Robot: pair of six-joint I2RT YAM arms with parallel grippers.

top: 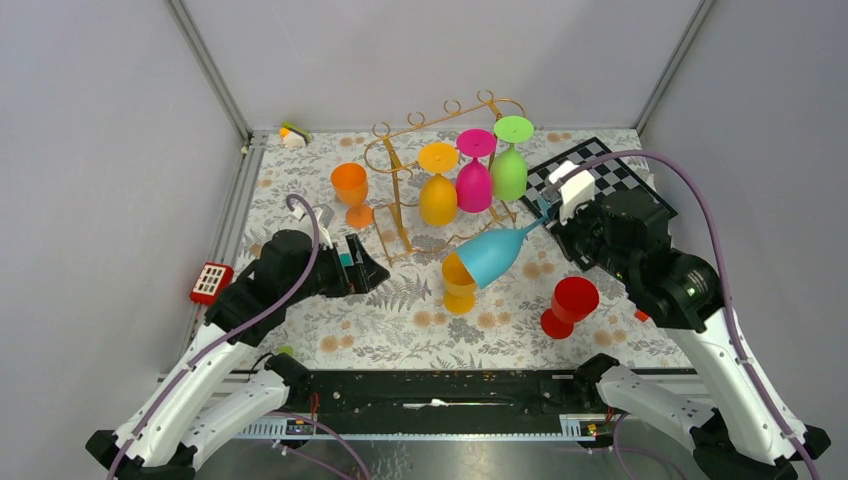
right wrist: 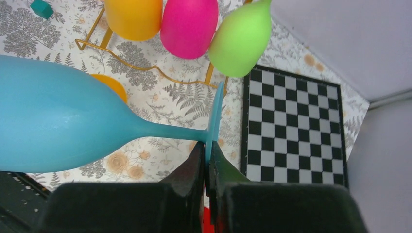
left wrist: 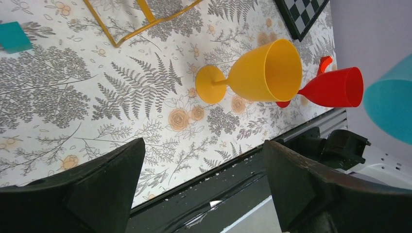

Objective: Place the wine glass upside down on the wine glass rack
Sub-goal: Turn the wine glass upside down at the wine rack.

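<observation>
Bright, even, diffuse light; shadows soft; top view sharp; wrist-view foreground slightly blurred.

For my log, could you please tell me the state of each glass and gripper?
blue wine glass: tilted in mid-air, held by its foot
right gripper: shut on blue wine glass
left gripper: open, empty
hanging yellow glass: upside down on wine glass rack
pink glass: hanging upside down
green glass: hanging upside down
orange glass: standing upright
standing yellow glass: upright
red glass: upright

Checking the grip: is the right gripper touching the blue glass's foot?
Touching. The right wrist view shows the right gripper shut on the foot of the blue glass.
</observation>
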